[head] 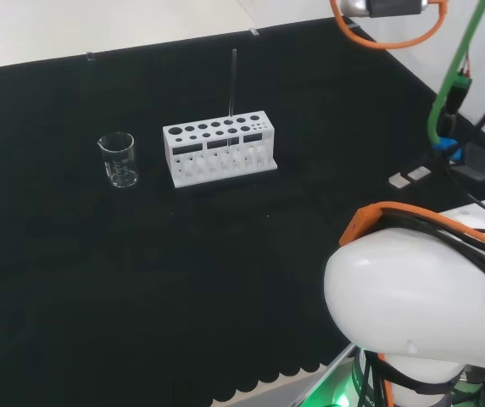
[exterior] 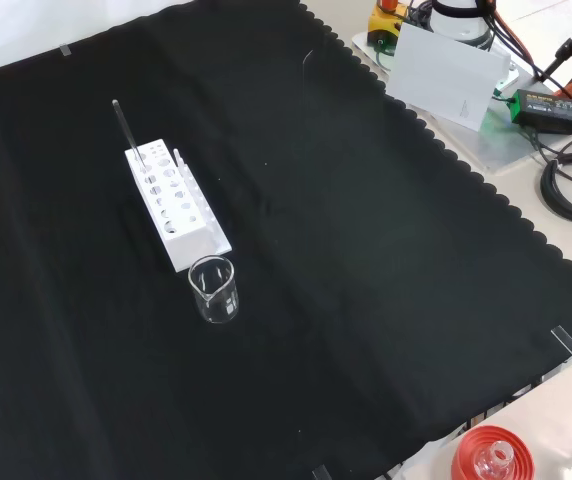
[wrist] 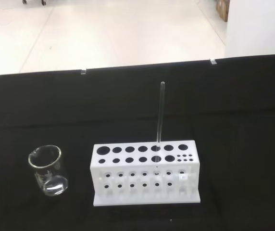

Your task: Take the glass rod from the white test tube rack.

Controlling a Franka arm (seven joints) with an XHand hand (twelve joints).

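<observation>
A white test tube rack (head: pixel 219 150) (exterior: pixel 176 206) (wrist: pixel 146 172) stands on the black cloth. A thin clear glass rod (head: pixel 232 80) (exterior: pixel 128 132) (wrist: pixel 160 116) stands upright in one of its holes, rising well above the rack. In the head view the rod sits toward the rack's right end, in the back row. In the front view it rises from the rack's far end. The arm's white link (head: pixel 425 288) fills the head view's lower right corner, far from the rack.
An empty clear glass beaker (head: pixel 119 158) (exterior: pixel 213 289) (wrist: pixel 48 169) stands beside the rack, to its left in the head view. A red ribbed ring stand (exterior: pixel 491 453) with a glass piece sits off the cloth's near edge in the front view. Cables and boxes lie at the right.
</observation>
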